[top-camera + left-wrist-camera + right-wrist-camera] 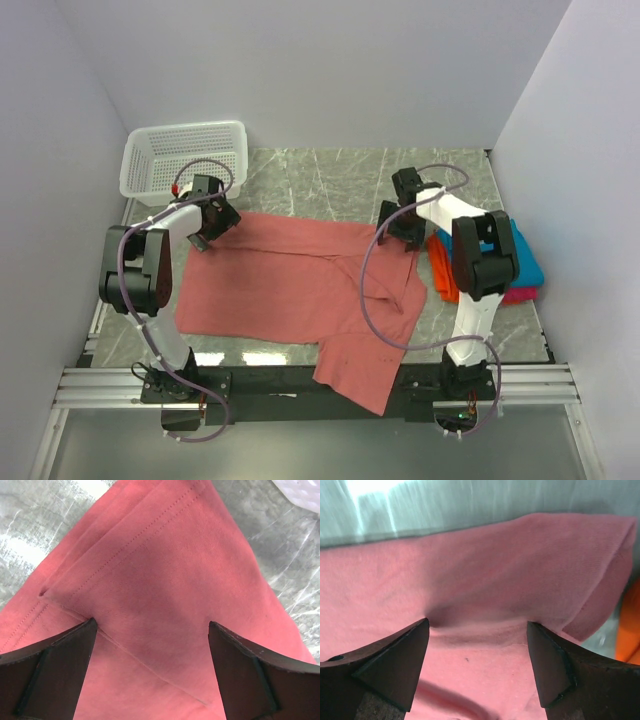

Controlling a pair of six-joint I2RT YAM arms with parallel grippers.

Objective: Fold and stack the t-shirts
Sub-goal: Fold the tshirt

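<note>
The large salmon-red t-shirt (300, 285) lies spread on the marble table, one part hanging over the near edge. My left gripper (207, 232) is open, its tips down on the shirt's far left corner, where a folded hem shows (150, 580). My right gripper (400, 232) is open, its tips pressed into the shirt's far right corner (480, 595), puckering the cloth between them. A stack of folded shirts lies at the right: orange (441, 268), teal-blue (525, 255) and magenta-pink (520, 295). The orange one also shows in the right wrist view (629, 625).
A white mesh basket (186, 160) stands at the far left corner, close behind my left gripper; its rim shows in the left wrist view (300, 492). White walls enclose the table on three sides. The right arm's cable (375, 300) loops over the shirt.
</note>
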